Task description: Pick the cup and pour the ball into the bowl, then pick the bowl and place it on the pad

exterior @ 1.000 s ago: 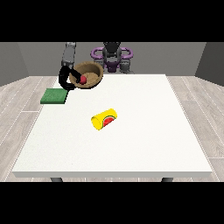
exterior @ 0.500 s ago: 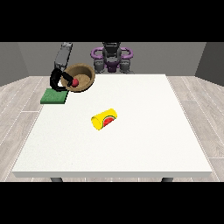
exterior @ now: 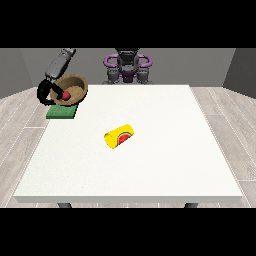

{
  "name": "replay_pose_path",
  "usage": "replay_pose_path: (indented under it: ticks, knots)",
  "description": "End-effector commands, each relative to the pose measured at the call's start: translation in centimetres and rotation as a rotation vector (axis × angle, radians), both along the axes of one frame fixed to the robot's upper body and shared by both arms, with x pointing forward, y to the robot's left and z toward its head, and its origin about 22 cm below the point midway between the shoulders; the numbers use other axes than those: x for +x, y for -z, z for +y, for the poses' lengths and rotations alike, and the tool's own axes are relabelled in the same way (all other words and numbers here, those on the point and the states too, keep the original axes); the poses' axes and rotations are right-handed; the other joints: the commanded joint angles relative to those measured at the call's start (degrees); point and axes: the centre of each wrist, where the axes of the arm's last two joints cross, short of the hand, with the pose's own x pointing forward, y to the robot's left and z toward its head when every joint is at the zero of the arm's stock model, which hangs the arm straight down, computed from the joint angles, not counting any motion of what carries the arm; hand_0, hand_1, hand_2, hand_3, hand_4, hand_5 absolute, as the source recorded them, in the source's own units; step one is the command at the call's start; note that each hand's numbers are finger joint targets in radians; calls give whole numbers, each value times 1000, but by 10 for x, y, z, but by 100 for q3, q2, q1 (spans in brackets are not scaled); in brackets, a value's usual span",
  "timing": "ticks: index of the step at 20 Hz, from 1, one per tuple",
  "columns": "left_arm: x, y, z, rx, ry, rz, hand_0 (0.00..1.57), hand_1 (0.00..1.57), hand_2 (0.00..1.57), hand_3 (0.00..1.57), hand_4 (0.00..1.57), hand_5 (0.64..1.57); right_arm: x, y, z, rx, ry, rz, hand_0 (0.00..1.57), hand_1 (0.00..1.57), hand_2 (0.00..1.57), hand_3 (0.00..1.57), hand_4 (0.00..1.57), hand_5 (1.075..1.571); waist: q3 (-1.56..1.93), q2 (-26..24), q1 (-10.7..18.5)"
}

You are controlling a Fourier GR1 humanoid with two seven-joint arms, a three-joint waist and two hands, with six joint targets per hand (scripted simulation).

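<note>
While held at the far left corner of the white table (exterior: 150, 165), a brown wooden bowl (exterior: 75, 88) tilted with its opening turned toward the camera, a red ball (exterior: 65, 95) resting inside against the low side. Just under and near to the bowl, a flat green pad (exterior: 61, 113) lying on the table's left edge, the bowl's lower rim overlapping the pad's far edge in this view; whether touching or raised above, impossible to tell. At the view's left, a black hand (exterior: 47, 93) on a grey arm coming down from the far side, dark fingers curled round the bowl's left rim and holding it. Compared with half a second before, bowl and hand shifted further left and slightly nearer, now hanging over the pad rather than beside it; a full second before, further right still. Near the table's middle, a yellow cup (exterior: 120, 135) with a watermelon picture lying on its side, mouth pointing near and to the left, well apart from the bowl and in the same spot as in both earlier moments. At the far edge, behind the table, the robot's body (exterior: 128, 67) with purple shoulders. No second hand visible anywhere at the view's right.
</note>
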Motion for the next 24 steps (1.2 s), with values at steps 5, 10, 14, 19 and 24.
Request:
replay_pose_path:
  ticks: [5, 10, 14, 19, 24]
  knots:
    - [-18, -29, 0, 35, 9, -87, 0, 0, 0, 0, 158, 1532, -21, -17, -68, 18, 37, -78, 1571, 1571, 1571, 701, 1291, 1551, 3, 529, 267]
    - [-26, -63, -23, 39, 42, -133, 0, 0, 0, 0, 0, 1538, -19, -18, -76, -10, 61, -127, 1571, 1571, 1571, 208, 1284, 1554, 8, 770, 269]
    - [-33, -68, -23, 25, 44, -140, 0, 0, 0, 0, 0, 1535, -29, -20, -93, -48, 75, -111, 1571, 1571, 1571, 678, 1248, 1564, 5, 652, 263]
    - [-6, -31, -32, 34, 37, -39, 0, 0, 0, 0, 0, 1534, -15, -53, -86, -37, 52, -33, 1571, 1571, 1571, 903, 1236, 1568, -5, 161, 257]
    - [-16, -40, -20, 13, 56, -74, 0, 0, 0, 0, 0, 1530, -17, -44, -86, -89, 68, -43, 1571, 1571, 1571, 1290, 1229, 1571, -1, 313, 398]
